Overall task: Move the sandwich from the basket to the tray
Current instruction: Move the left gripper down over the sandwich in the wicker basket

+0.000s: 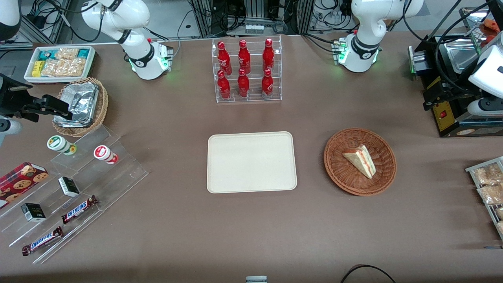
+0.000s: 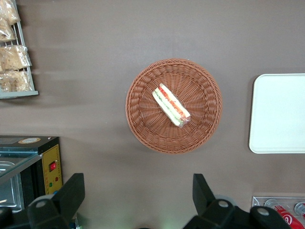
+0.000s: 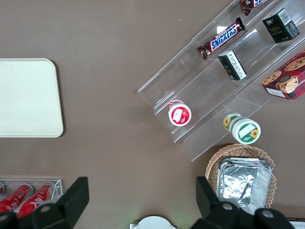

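Lying in the basket (image 1: 360, 161), the sandwich (image 1: 360, 160) rests near its middle with the striped red and green cut edge showing, while the tray (image 1: 251, 162) sits bare on the desk (image 1: 251, 228) beside the basket, toward the parked arm's end. High above the desk, the left arm's gripper (image 2: 138, 198) hangs with its fingers (image 2: 71, 193) spread wide and holding nothing, the basket and sandwich seen well below them in the wrist view.
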Motion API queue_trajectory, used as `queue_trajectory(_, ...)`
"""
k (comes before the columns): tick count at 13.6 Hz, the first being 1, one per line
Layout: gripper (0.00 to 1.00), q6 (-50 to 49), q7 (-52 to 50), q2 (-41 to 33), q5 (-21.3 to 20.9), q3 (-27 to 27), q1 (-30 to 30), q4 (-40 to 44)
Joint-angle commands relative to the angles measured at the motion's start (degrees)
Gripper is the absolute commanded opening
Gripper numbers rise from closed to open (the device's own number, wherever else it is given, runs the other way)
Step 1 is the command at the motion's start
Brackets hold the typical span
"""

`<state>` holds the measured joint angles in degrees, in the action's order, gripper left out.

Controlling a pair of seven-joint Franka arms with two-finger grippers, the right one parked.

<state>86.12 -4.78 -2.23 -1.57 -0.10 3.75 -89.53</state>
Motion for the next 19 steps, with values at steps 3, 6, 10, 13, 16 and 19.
queue_trajectory(3, 1.0, 0.3, 1.0, 0.9, 0.8, -0.3, -0.1, 0.4)
queue_trajectory(6, 1.0, 4.9, -0.4, 2.7, 1.0, -1.0, 0.2, -4.2)
queue_trajectory(10, 1.0, 22.3, -13.2, 1.7, 1.0, -2.8, 0.3, -19.5)
queue_trajectory(13, 1.0, 36.3, -33.2, 2.2, 0.8, -4.7, 0.6, -29.3)
queue_trajectory(16, 1.0, 46.0, -40.0, 3.5, 0.7, -6.0, 0.7, -37.0)
queue_trajectory(19, 1.0, 47.5, -40.2, 8.9, 0.6, -6.4, 0.7, -37.6)
